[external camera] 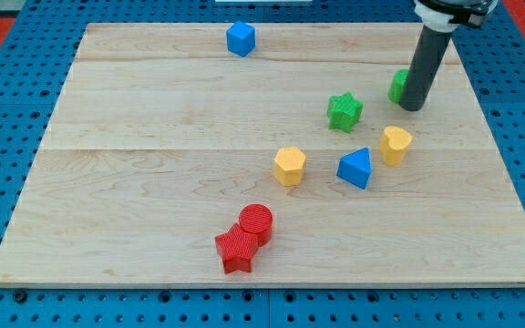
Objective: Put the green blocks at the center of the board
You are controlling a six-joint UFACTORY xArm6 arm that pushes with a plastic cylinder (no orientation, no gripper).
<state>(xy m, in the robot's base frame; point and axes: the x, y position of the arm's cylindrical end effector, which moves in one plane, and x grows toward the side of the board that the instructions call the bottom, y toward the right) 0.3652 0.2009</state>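
A green star block (pixel 344 111) lies right of the board's middle. A second green block (pixel 397 86) sits further to the view's right, partly hidden behind my rod, so its shape is unclear. My tip (pixel 413 107) rests on the board touching that green block's right side. The green star is about 75 pixels to the left of my tip.
A blue cube (pixel 241 38) sits near the top edge. A yellow hexagon (pixel 290 166), a blue triangular block (pixel 355 169) and a yellow block (pixel 395 144) lie below the green star. A red cylinder (pixel 256 221) and red star (pixel 236 250) touch near the bottom. The wooden board (pixel 135 182) lies on a blue pegboard.
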